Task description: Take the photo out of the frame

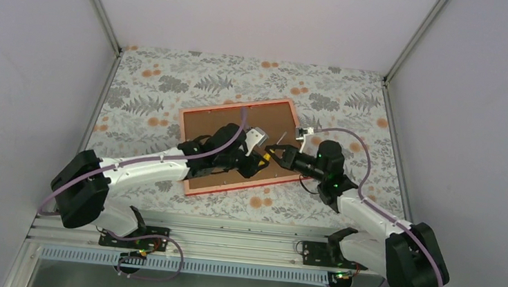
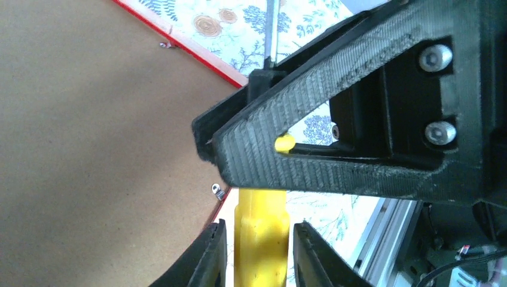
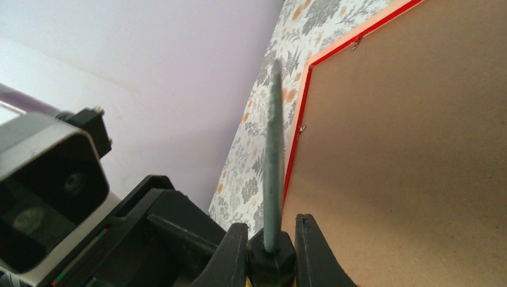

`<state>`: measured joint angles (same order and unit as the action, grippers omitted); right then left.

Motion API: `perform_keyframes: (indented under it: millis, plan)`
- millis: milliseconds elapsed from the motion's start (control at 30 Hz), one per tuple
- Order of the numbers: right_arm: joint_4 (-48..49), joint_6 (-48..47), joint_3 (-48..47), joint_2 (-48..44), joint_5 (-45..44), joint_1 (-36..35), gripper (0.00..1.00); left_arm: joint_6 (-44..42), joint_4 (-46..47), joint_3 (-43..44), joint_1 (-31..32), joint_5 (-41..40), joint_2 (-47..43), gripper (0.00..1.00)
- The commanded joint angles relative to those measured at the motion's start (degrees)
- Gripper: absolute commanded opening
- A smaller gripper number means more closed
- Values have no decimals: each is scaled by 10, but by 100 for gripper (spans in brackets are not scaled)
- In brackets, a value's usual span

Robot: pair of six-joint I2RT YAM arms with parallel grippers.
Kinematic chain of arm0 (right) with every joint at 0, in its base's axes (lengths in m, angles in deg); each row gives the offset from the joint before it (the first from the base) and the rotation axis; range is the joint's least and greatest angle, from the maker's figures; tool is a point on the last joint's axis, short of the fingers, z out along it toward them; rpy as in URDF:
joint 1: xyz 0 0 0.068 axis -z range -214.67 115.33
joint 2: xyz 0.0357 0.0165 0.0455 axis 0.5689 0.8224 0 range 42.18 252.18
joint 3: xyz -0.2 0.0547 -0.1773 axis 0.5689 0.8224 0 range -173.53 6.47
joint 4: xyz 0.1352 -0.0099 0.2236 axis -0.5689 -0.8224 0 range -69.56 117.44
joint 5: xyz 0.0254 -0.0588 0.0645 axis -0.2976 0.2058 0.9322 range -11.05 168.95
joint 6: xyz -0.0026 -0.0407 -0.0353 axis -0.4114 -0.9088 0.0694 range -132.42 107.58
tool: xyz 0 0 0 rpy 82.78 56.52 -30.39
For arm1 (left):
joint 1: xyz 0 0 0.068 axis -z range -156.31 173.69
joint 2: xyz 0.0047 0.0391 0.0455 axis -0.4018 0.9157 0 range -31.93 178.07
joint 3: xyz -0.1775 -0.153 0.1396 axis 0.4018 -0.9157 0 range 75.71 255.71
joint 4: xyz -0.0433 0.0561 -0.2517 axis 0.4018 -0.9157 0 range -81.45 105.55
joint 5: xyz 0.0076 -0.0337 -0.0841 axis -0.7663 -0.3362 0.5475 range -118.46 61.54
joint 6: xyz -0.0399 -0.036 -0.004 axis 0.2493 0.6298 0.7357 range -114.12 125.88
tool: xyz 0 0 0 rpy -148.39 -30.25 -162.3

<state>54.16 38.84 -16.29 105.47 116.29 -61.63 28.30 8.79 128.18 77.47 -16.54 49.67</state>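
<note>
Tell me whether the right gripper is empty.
No: the right gripper is shut on the screwdriver, clamping the dark collar at the base of its metal shaft.

Soft, even light falls on the frame (image 1: 201,125); a broad shadow crosses its back, wrist views slightly blurred.

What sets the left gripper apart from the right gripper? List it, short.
The left gripper is open around the yellow handle of the screwdriver; the right gripper clamps its black collar, at the foot of the grey shaft. The left gripper's fingers stand wider apart; the right gripper's pinch closer. Both are at one screwdriver above the brown back of the frame.
</note>
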Motion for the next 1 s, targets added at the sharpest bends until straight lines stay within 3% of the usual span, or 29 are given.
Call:
perform_keyframes:
  millis: [0, 167, 300, 700, 967]
  plan:
    - [26, 49, 17, -21, -28, -7, 4, 15, 30, -14, 11, -42, -16, 36]
    - [35, 99, 30, -38, -49, -12, 4, 16, 66, -31, 26, -82, -22, 53]
    - [51, 141, 38, -43, -54, -20, 4, 30, 128, -63, 29, -96, -26, 56]
    - [88, 215, 59, -53, -62, -40, 4, 42, 265, -126, 31, -86, -45, 54]
    - [91, 233, 58, -44, -69, -53, 4, 38, 270, -116, 31, -77, -29, 38]
